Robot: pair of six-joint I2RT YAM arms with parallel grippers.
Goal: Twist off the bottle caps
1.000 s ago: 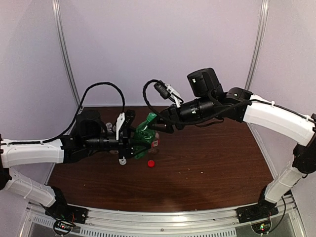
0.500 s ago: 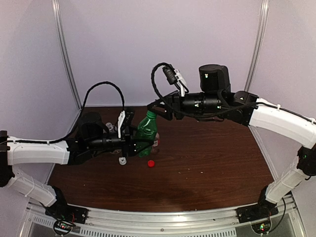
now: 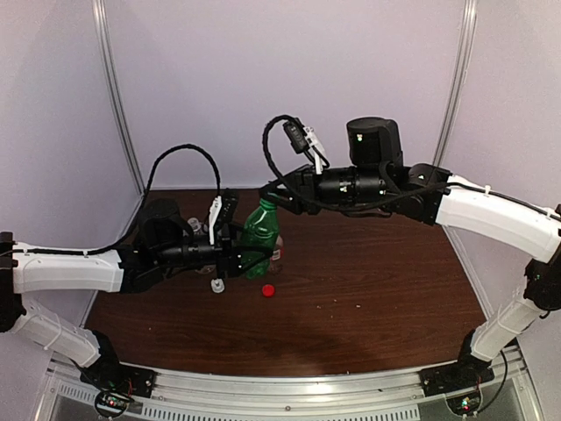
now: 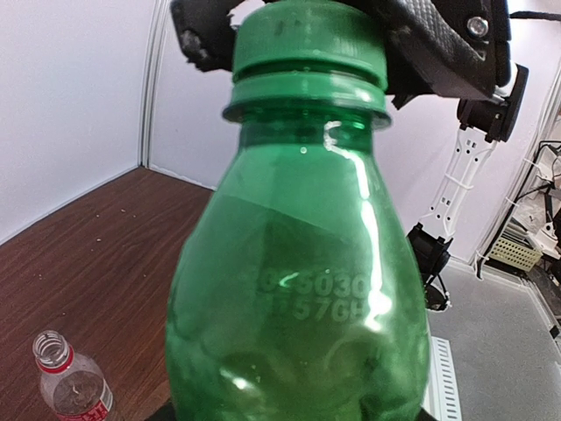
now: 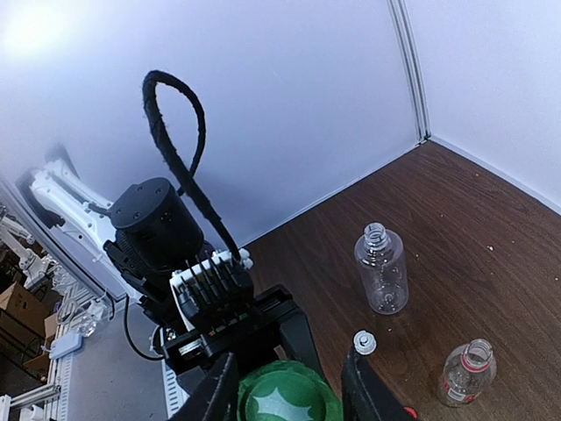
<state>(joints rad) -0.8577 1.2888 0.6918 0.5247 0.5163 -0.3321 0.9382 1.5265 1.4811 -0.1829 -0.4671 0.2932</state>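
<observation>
Left claw [image 3: 244,255] holds green bottle [image 4: 298,289]; right claw [image 5: 289,386] is open around its green cap [image 4: 307,44].

A faint printed code on the green bottle [image 4: 298,289] partly reads "030" above "57GH"; the leading characters are illegible.

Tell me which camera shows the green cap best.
Left wrist: the green cap sits close and side-on, collar ring clear. Right wrist shows only its top between the fingers; top external shows a distant speck.
</observation>
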